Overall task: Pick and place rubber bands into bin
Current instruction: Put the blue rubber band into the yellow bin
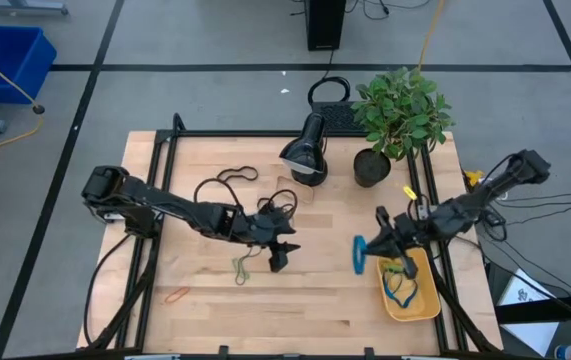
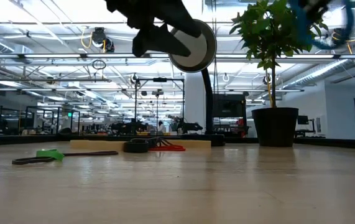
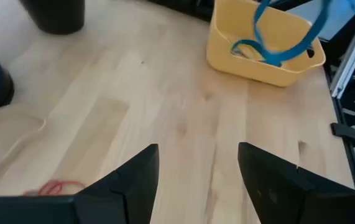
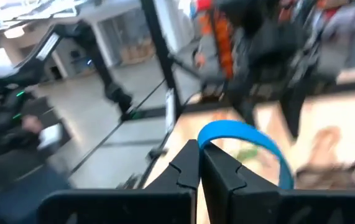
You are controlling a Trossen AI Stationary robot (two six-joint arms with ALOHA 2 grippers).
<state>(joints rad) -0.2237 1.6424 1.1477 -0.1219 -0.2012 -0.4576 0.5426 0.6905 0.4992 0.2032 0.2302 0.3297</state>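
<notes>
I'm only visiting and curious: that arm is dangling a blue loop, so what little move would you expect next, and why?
Probably the right pincer carries its blue rubber band sideways until it hangs above the yellow bin, then opens. The pincer is shut on the band, which hangs just beside the bin's rim, not yet over it. The left pincer is open and empty over the table.

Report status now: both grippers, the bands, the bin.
Right gripper shut on blue rubber band, just left of the bin. Left gripper open, empty, mid-table. Loose bands on the table: green, orange, dark brown, tan. Nothing blocking the bin.
</notes>
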